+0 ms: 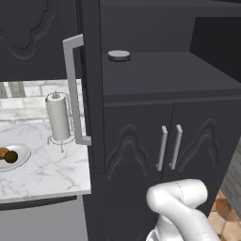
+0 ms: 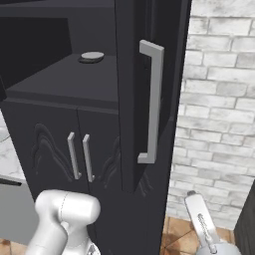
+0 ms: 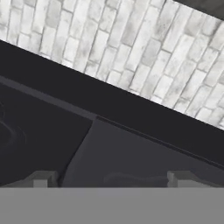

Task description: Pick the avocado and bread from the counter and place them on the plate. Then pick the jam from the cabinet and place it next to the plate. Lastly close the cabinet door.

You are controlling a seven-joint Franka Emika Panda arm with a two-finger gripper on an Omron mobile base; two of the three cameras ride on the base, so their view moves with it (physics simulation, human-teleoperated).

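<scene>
Since the avocado (image 1: 12, 156) and bread (image 1: 3, 152) already lie on the plate (image 1: 21, 155) on the desk (image 1: 52, 169), the jam (image 1: 119, 55) on the open cabinet's (image 1: 155, 84) shelf comes next, then its door (image 1: 92, 84), with the claw (image 3: 109, 178) spread wide, holding nothing.

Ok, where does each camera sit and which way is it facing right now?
Left base view: behind-left, facing the tall matte black cabinet and white marble counter; white arm lower right.
Right base view: behind-right, same cabinet, pale brick wall; arm lower left.
Hand view: tilted, on black panels and brick; open gripper.
Base views share the small grey disc.
</scene>
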